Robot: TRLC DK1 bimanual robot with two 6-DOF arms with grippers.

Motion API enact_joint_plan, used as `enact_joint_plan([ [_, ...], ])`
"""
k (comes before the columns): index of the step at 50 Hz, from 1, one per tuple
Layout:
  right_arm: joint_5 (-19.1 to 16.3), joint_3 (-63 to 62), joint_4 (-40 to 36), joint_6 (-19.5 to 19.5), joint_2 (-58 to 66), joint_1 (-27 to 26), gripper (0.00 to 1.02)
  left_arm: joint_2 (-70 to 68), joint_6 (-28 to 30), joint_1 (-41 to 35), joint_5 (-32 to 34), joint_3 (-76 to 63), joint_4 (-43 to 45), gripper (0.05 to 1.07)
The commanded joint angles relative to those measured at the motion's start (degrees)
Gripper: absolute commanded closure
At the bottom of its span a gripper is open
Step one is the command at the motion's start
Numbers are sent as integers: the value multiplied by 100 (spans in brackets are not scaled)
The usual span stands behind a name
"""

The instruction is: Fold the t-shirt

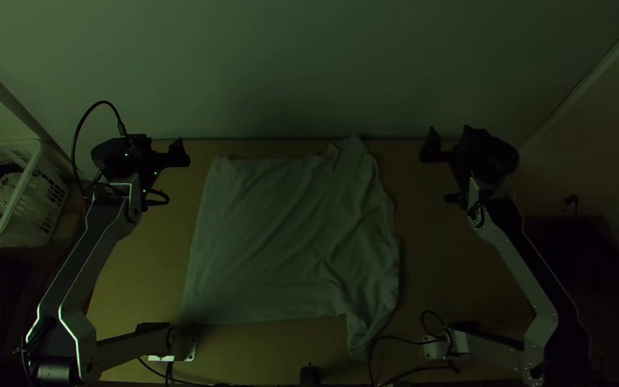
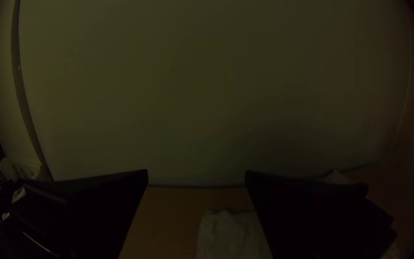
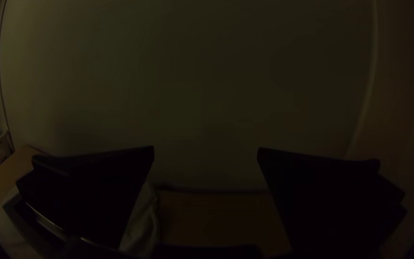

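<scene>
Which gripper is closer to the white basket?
The left gripper, which is on the same side of the t-shirt as the white basket; the right gripper is on the opposite side.

No text, label, brand, number or sign can be read in the top view or in either wrist view.
</scene>
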Motion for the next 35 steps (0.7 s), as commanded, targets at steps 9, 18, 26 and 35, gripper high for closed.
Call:
enact_joint_plan([
  [9, -125, 1313, -929, 363, 1258, 298, 3, 1171, -389, -53, 143, 1158, -980, 10],
  [18, -617, 2307, -1844, 767, 2251, 272, 3, 2050, -425, 9, 152, 1879, -1524, 10],
  [26, -846, 2860, -2142, 987, 2937, 228, 3, 2894, -416, 9, 222, 2652, -2043, 11],
  [35, -978, 3511, -2617, 1101, 3719, 237, 3, 3817, -416, 35, 293, 3487, -2465, 17],
])
